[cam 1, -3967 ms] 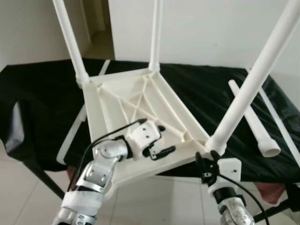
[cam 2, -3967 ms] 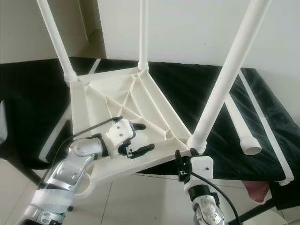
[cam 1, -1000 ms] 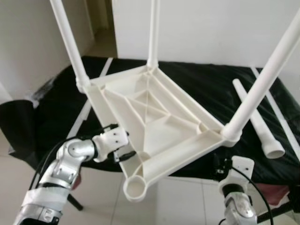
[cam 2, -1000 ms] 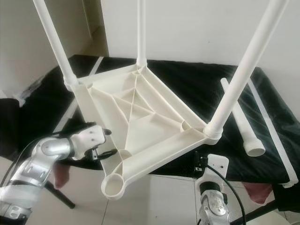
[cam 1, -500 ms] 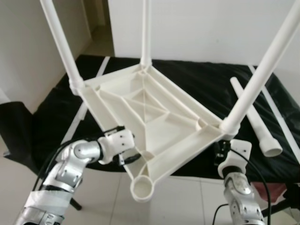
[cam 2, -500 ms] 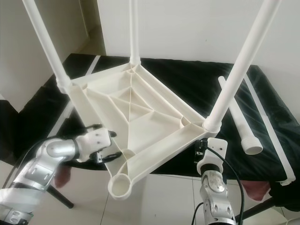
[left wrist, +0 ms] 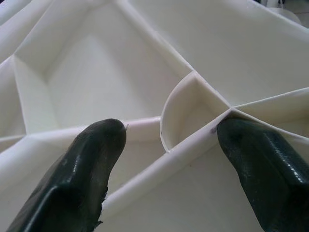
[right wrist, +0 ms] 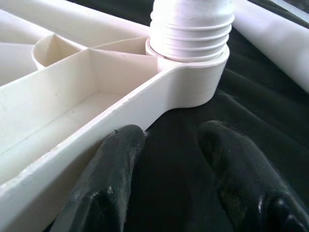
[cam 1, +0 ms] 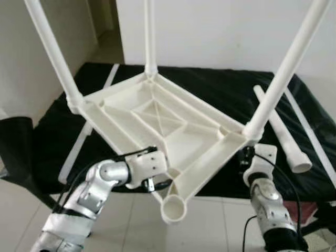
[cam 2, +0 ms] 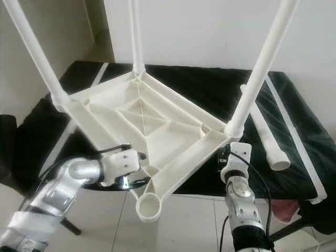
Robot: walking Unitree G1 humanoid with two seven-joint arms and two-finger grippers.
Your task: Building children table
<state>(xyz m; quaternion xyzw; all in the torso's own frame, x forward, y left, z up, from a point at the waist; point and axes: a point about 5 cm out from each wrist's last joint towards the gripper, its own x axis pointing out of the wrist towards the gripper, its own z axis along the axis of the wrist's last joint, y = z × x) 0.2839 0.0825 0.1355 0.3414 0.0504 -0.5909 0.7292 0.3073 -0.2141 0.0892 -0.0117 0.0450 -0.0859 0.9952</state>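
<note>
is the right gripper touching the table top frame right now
Cannot tell. In the right wrist view the right gripper sits open just below the table top edge; one finger overlaps the rim, but neither contact nor gap shows plainly.

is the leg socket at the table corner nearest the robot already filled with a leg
No, the near corner socket of the upturned table top is an open ring, and the loose leg lies on the black cloth.

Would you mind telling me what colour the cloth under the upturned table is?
The cloth is black, seen best in the right eye view, under the white table.
</note>
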